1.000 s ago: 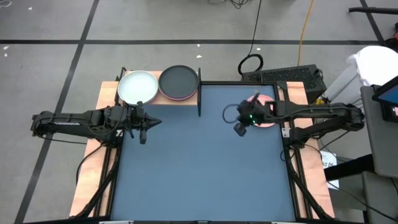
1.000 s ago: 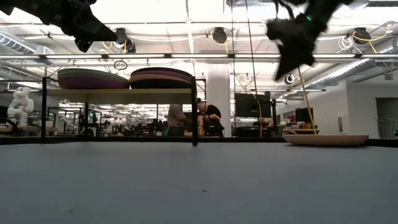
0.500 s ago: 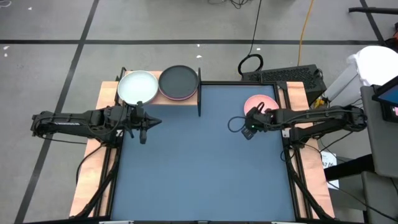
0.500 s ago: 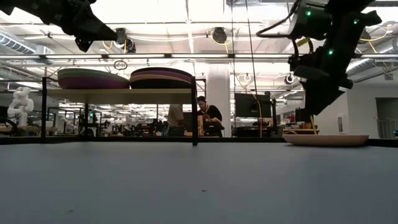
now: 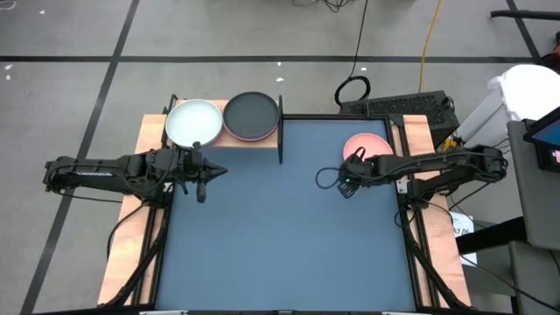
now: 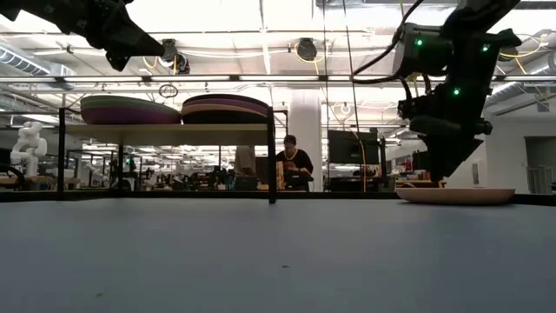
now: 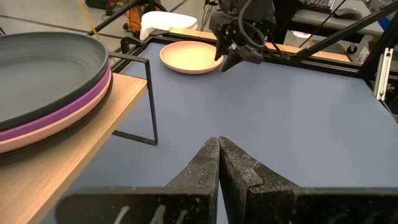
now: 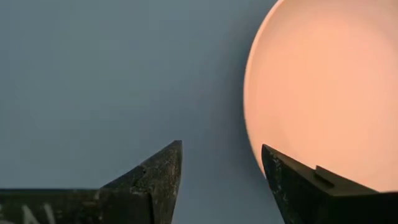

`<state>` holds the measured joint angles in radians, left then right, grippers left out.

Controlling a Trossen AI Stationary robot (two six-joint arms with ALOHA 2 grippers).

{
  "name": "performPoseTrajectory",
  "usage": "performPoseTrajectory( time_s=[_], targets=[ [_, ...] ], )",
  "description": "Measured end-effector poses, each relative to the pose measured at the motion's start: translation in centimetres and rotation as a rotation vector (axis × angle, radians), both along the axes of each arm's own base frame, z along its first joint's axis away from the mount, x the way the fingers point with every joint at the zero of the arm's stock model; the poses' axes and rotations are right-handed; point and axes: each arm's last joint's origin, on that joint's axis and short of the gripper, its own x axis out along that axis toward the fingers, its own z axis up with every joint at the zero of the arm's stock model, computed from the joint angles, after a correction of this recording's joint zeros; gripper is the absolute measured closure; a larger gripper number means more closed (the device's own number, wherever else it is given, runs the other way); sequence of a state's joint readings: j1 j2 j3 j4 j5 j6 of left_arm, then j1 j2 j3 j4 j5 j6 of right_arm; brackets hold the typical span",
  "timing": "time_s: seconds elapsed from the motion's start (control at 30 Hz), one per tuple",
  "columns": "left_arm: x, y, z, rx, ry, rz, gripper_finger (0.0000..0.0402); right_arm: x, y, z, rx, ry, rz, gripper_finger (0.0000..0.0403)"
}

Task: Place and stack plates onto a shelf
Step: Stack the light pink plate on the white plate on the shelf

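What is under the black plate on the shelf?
Under the black plate on the shelf, a purple rim and below it a pink rim show. Only their edges are visible; a dark rim shows below the pink one.

Place: a large open robotics lab or industrial workshop hall.
Floor: grey concrete (image 5: 79, 52) marked with dark lines, all round the table (image 5: 280, 254).
Ceiling: beyond the table, high and open, with long light strips (image 6: 261, 17) and hanging round fixtures (image 6: 306, 49).
Cables: black and yellow leads (image 5: 429, 44) trail across the floor behind the table.
Floor gear: a large black speckled case or mat lies just behind the table's far right corner.
People: a person (image 6: 291, 165) stands at benches far behind the table.
Other gear: a white robot figure (image 6: 30, 148) stands far off to the table's left.
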<state>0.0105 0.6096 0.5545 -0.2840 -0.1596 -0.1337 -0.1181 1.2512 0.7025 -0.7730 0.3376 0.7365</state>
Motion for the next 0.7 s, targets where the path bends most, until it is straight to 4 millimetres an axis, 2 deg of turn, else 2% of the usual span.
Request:
performPoseTrajectory(
  time_s=[0.4, 0.7],
  targets=[
    [0.0, 0.0, 0.0, -0.024, -0.005, 0.009, 0.0394, 0.1, -1.0, -1.3, -0.032, 0.094, -0.012, 0.02],
    [0.0, 0.0, 0.0, -0.025, -0.005, 0.009, 0.0394, -1.5, -1.5, -3.9, 0.024, 0.12, 0.026, 0.02]
  ],
)
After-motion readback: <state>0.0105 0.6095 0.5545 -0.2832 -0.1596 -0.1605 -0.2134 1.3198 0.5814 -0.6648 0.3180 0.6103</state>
